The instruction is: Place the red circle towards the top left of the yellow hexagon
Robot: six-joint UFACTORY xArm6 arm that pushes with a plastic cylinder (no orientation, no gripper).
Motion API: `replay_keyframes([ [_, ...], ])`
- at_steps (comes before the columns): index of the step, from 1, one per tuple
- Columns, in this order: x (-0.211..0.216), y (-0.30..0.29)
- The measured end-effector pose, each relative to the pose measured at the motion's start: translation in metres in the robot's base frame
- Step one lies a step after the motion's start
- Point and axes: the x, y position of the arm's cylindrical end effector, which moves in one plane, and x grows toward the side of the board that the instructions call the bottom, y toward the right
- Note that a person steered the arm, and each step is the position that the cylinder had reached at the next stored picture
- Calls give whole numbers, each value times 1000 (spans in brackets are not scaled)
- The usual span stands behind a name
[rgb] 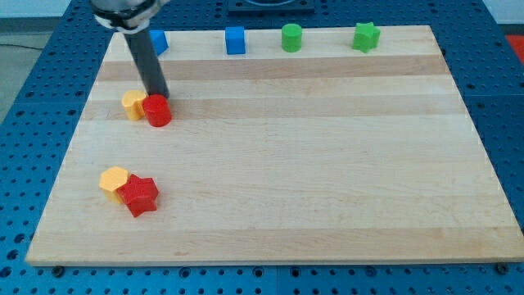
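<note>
- Blue pegboard surrounds the wooden bench [327, 164].
- Yellow hexagon [115, 179] sits low, well below the red circle [158, 110].
- Another yellow block [133, 105], shape unclear, touches the red circle's left.
- My tip [160, 96] rests on the red circle's top edge, probably pushing; no claw exists to open or close.
</note>
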Motion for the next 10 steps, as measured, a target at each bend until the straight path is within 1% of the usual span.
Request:
replay_keyframes([
  [1,23,15],
  [2,41,-17],
  [3,35,-48],
  [4,55,-62],
  [5,75,-30],
  [6,27,-34],
  [7,47,-91],
  [8,97,-99],
  [9,98,-81],
  [10,76,-102],
])
